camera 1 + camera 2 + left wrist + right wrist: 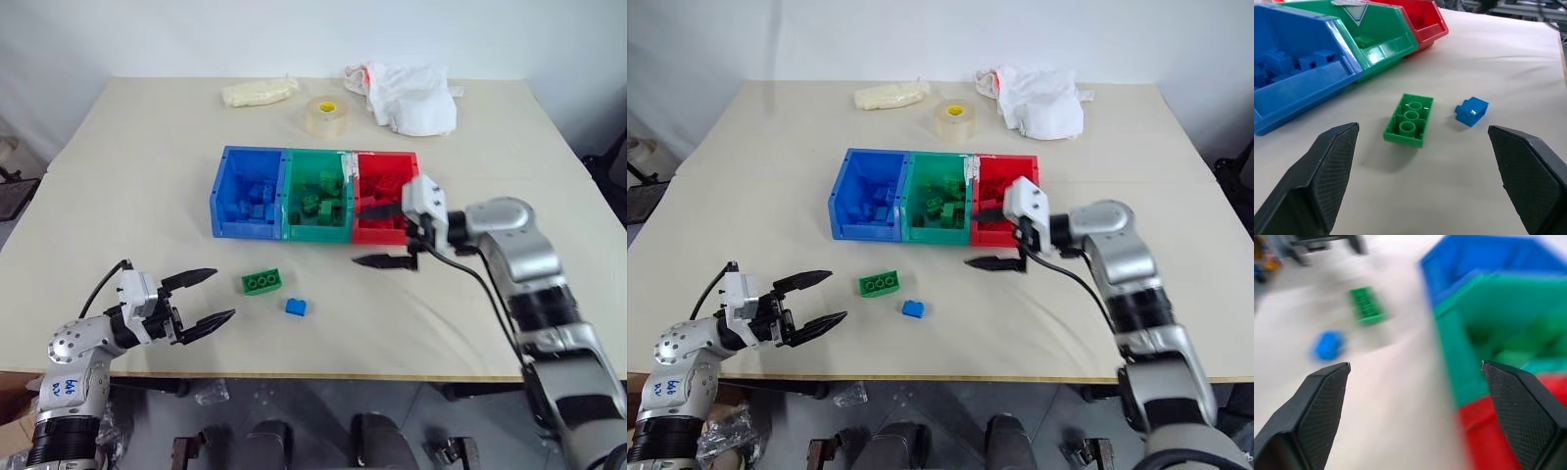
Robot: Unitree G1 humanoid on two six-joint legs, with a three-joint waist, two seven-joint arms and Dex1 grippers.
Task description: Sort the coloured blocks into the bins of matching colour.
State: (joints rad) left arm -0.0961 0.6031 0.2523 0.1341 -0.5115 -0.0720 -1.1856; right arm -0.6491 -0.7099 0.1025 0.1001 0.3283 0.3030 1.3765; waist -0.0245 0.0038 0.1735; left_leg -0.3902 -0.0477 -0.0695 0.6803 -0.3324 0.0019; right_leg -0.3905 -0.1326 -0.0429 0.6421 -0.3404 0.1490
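Your left hand (208,298) and right hand (378,235) are both standing released, empty. The green block (262,282) and blue block (296,306) are lying on the bench (118,176) before the bins (313,196). Risk: you are reaching for two neighbouring blocks; wide fingers may knock one away.

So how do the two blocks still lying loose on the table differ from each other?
The green block is oblong and lies studs-down, its hollow underside with three round tubes facing up; the blue block is smaller, squarish and tipped on its side. The green block lies nearer the bins, the blue block nearer the table's front edge. Both lie apart from each other, touched by neither gripper.
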